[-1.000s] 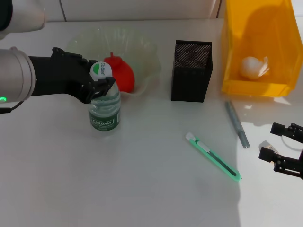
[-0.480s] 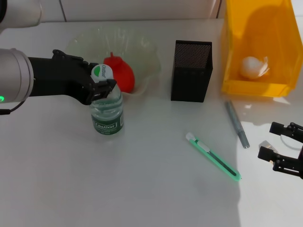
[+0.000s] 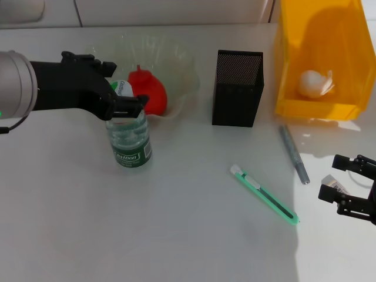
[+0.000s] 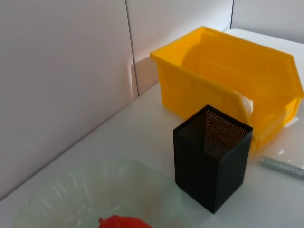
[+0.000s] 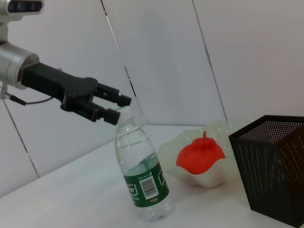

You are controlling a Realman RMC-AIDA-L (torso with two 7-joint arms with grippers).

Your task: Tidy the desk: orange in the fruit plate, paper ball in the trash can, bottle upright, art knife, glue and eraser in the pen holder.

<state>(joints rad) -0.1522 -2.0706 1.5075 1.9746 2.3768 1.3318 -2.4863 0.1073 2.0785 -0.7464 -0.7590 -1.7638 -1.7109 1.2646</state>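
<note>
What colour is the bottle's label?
Green with white print on the bottle; the right wrist view shows it best.

White glossy counter [image 3: 176, 235], bright glare patches toward 3 o'clock. Pale panelled wall [image 4: 61, 71] behind at 12 o'clock, thin dark vertical seams between panels.

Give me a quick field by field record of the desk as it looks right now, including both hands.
bottle: standing, slightly tilted, in front of the fruit plate
left hand: at the bottle's cap
right hand: low over the desk's right edge, around a small white eraser
fruit plate: holds a red fruit
pen holder: upright, looks empty
yellow bin: holds the paper ball
art knife: green, flat on the desk
glue: grey stick, flat on the desk
</note>
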